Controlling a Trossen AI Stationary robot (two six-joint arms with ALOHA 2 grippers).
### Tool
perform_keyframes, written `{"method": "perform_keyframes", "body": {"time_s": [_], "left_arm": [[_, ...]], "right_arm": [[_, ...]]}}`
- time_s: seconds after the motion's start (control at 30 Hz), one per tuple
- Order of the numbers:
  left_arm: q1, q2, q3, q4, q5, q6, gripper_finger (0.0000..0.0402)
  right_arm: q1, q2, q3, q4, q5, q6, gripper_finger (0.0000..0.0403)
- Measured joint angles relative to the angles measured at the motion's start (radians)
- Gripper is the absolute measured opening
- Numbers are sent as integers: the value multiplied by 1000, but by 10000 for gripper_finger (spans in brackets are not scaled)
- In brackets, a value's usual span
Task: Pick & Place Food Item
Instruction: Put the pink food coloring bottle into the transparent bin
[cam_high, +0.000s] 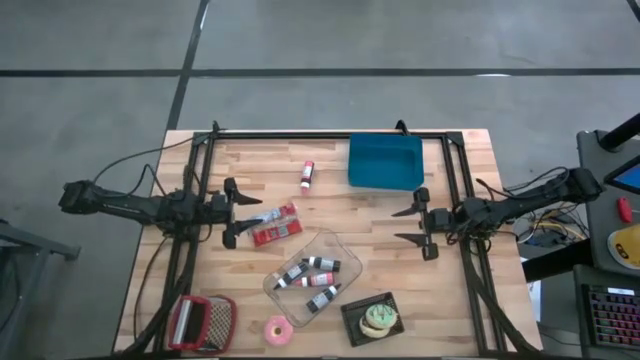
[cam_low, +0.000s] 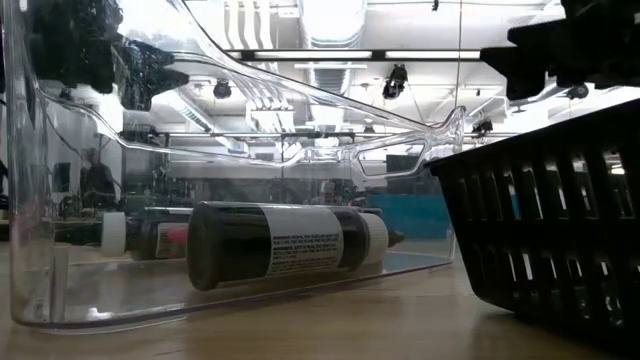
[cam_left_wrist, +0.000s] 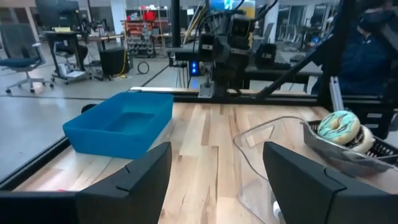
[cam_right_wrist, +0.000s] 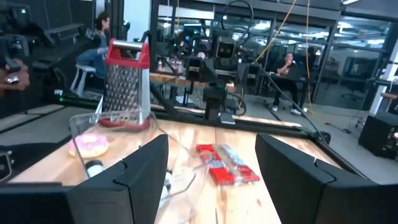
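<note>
A green-frosted donut (cam_high: 380, 318) lies in a small black basket (cam_high: 352, 325) near the table's front edge, also in the left wrist view (cam_left_wrist: 339, 127). A pink donut (cam_high: 276, 330) rests on the wood to its left, and shows in the right wrist view (cam_right_wrist: 90, 144). My left gripper (cam_high: 232, 213) hovers open at the table's left, level and pointing right, beside a red packet (cam_high: 275, 225). My right gripper (cam_high: 412, 225) hovers open at the table's right, level and pointing left. Neither holds anything.
A clear tub (cam_high: 315, 275) with several dark bottles lies at the centre front, close before the low view (cam_low: 290, 245). A blue bin (cam_high: 385, 160) stands at the far side, with a small bottle (cam_high: 307, 175) to its left. A red-handled grater (cam_high: 203, 322) sits at the front left.
</note>
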Motion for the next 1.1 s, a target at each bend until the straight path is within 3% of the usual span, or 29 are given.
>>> {"method": "perform_keyframes", "body": {"time_s": [0.43, 0.63, 0.77, 0.9, 1.1], "left_arm": [[0, -222, -117, -38, 4, -12, 259], [2, -244, -119, -76, -79, -58, 259], [14, -206, -88, -168, -180, -125, 259], [43, -120, -28, -215, -199, -197, 259], [103, 125, 86, -214, -202, -243, 259]], "right_arm": [[0, -58, -32, -112, 26, 47, 237], [0, -58, -32, -117, 26, 50, 237], [0, -58, -32, -116, 27, 49, 237], [0, -58, -32, -114, 48, 47, 237], [0, -58, -32, -113, 53, 47, 235]]}}
